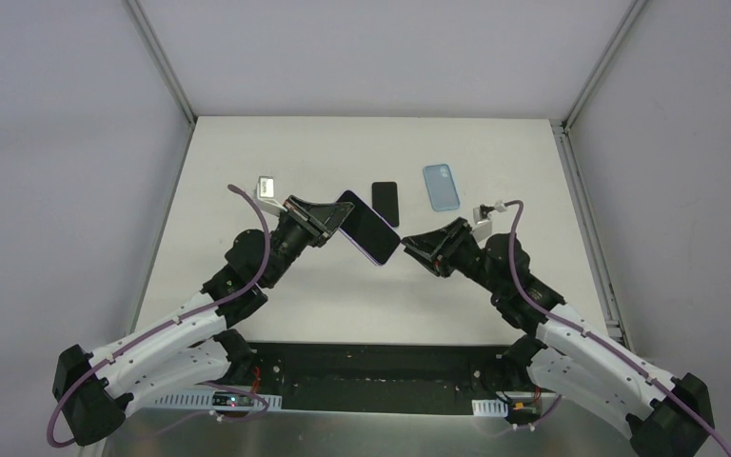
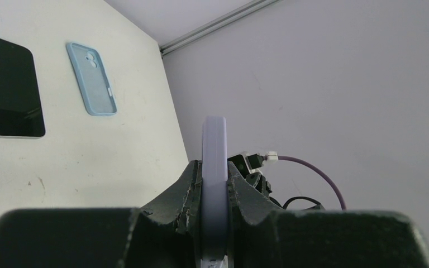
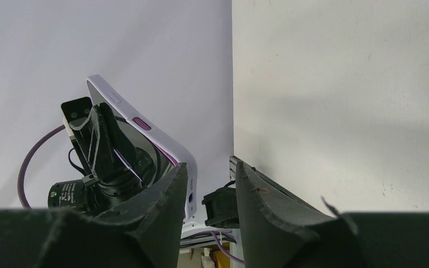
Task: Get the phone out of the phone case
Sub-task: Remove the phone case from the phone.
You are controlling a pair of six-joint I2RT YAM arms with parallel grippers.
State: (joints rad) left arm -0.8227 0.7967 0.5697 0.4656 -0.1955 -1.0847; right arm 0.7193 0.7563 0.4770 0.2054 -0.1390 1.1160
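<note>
**Your left pincer (image 1: 338,217) is clamped on the slim lavender-cased phone with the dark screen (image 1: 369,231), raised over mid-table.**
Your right pincer (image 1: 409,243), at that phone's 4 o'clock, stands part open, gripping nothing. Only its wrist view shows the case's corner (image 3: 189,167) just inside one finger (image 3: 162,206). Only the left wrist view shows the case edge-on, pinched between both pads (image 2: 187,190). The top view puts a bare black phone (image 1: 385,202) at its 1 o'clock.

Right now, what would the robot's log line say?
left gripper: shut on purple-cased phone | right gripper: open, beside its end | removal: not done | table: black phone, blue case
</note>
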